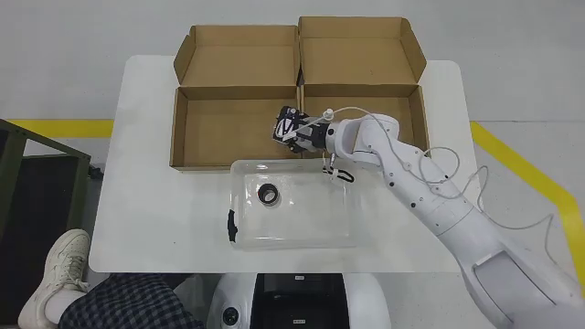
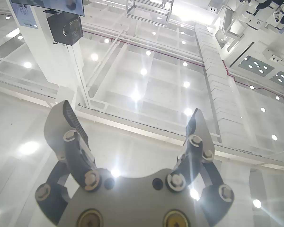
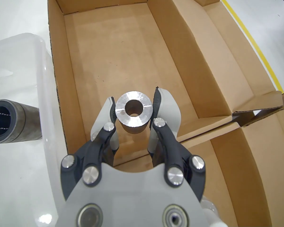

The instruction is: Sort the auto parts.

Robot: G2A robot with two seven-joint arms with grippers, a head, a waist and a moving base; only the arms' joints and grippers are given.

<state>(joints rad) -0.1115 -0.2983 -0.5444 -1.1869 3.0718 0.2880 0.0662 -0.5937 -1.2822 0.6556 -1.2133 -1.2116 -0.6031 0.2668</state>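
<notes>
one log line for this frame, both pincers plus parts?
right pincer: shut on metal bushing, over cardboard box | left pincer: open, empty | dark bearing: in clear bin

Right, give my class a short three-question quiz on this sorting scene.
1. True or false: the right gripper is shut on the silver bushing.
2. Where does the dark cylinder lie? A) in the clear bin; B) on a shelf; C) in a drawer.
3. Fill in: the left gripper is ___.
Key: 1 true; 2 A; 3 open.
</notes>
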